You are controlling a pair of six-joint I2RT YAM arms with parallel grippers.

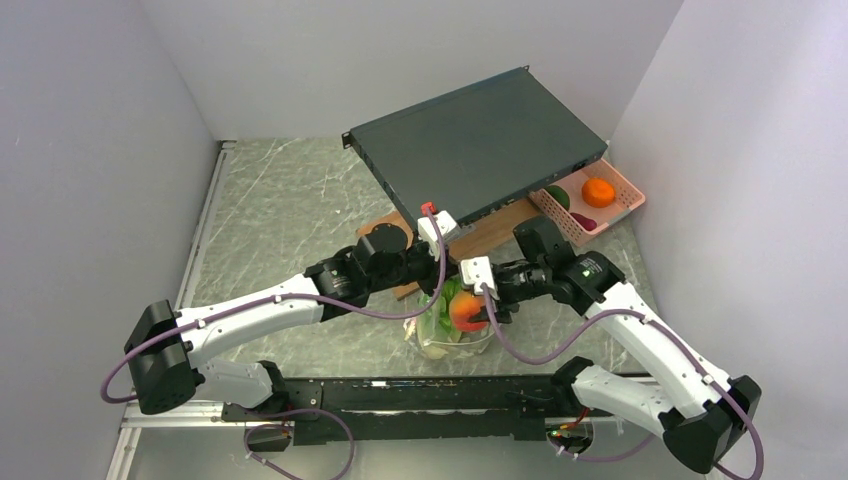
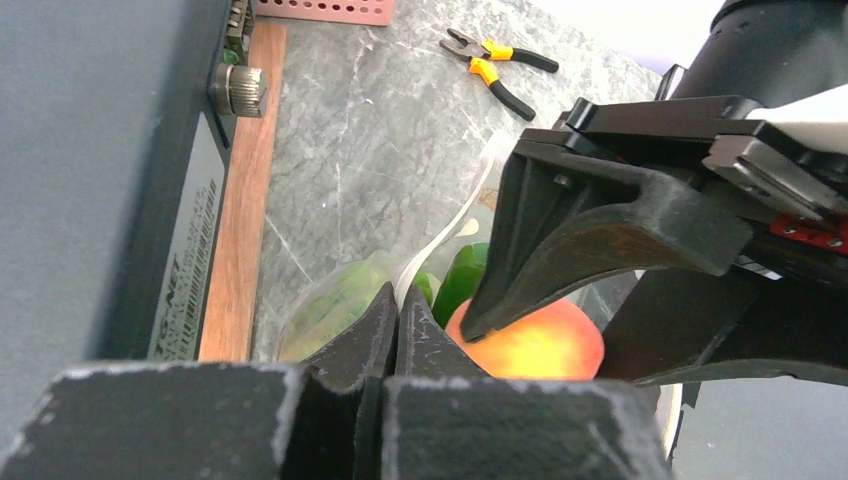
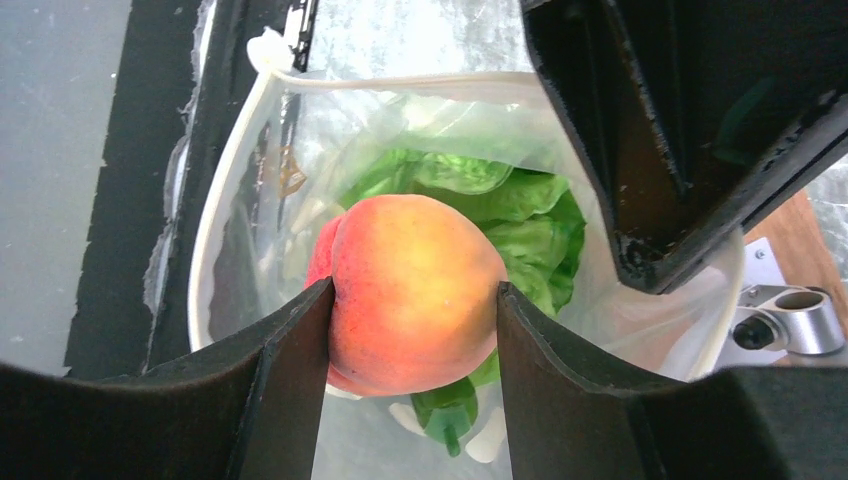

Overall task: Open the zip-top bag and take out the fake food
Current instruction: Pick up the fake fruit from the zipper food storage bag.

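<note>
The clear zip-top bag (image 1: 440,340) stands open-mouthed on the table in front of the arm bases, its pale rim (image 3: 225,200) spread into a loop. My left gripper (image 2: 397,297) is shut on the far rim of the bag (image 2: 440,240) and holds it up. My right gripper (image 3: 415,288) is shut on an orange-red toy peach (image 3: 420,250), one piece of the fake food, at the bag's mouth (image 1: 466,312). Below the peach, inside the bag, lie green leafy lettuce (image 3: 520,215) and a green pepper with a stem (image 3: 445,410).
A large black rack unit (image 1: 480,145) rests tilted on a wooden board (image 1: 490,235) behind the grippers. A pink lattice basket (image 1: 625,205) at the back right holds an orange (image 1: 598,190) and other pieces. Yellow-and-black-handled pliers (image 2: 495,70) lie on the marble. A black rail (image 1: 420,395) runs along the near edge.
</note>
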